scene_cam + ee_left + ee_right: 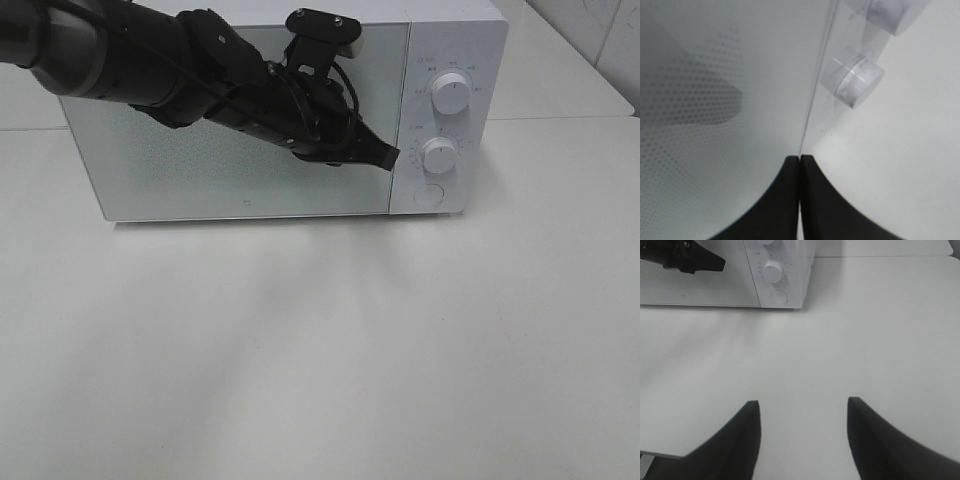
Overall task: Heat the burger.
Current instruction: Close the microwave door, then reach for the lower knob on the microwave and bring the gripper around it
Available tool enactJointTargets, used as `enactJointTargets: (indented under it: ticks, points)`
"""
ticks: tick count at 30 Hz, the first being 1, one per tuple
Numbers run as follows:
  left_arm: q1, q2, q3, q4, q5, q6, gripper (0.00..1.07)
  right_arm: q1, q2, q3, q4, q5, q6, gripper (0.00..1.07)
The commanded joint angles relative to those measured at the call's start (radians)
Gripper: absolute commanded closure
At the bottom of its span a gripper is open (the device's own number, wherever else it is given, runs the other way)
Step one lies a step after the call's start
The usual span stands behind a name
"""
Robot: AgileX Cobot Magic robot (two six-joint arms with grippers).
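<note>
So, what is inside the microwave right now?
The microwave is closed, and its dotted door hides the inside. The left gripper covers part of it. No burger is visible in any view.

We cannot see inside the microwave (470, 40): its dotted door (200, 175) hides the interior, and the left arm (130, 55), cut off at the high view's upper-left corner, covers part of that door. Markings around the dials (452, 94) are too small for us to read.
</note>
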Motion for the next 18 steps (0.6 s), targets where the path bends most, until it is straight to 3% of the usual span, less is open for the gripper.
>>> enactJointTargets:
  ticks: [1, 10, 13, 14, 15, 16, 18]
  points:
    - [0.030, 0.002, -0.029, 0.108, -0.024, 0.055, 1.06, -0.002, -0.026, 0.001, -0.001, -0.012, 0.001, 0.56]
    - [0.030, -0.036, -0.029, 0.202, 0.176, 0.041, 1.06, -0.002, -0.026, 0.001, -0.001, -0.012, 0.001, 0.56]
    - [0.030, -0.069, -0.029, 0.241, 0.238, 0.007, 1.06, -0.002, -0.026, 0.001, -0.001, -0.012, 0.001, 0.56]
    - [0.030, -0.090, -0.029, 0.278, 0.278, -0.039, 1.06, -0.002, -0.026, 0.001, -0.001, -0.012, 0.001, 0.56]
    - [0.030, -0.090, -0.029, 0.278, 0.278, -0.039, 1.06, -0.002, -0.026, 0.001, -0.001, -0.012, 0.001, 0.56]
    - [0.030, -0.114, -0.029, 0.328, 0.314, -0.096, 1.06, -0.002, -0.026, 0.001, -0.001, -0.012, 0.001, 0.56]
    - [0.030, -0.121, -0.029, 0.351, 0.330, -0.121, 1.06, -0.002, -0.026, 0.001, -0.001, -0.012, 0.001, 0.56]
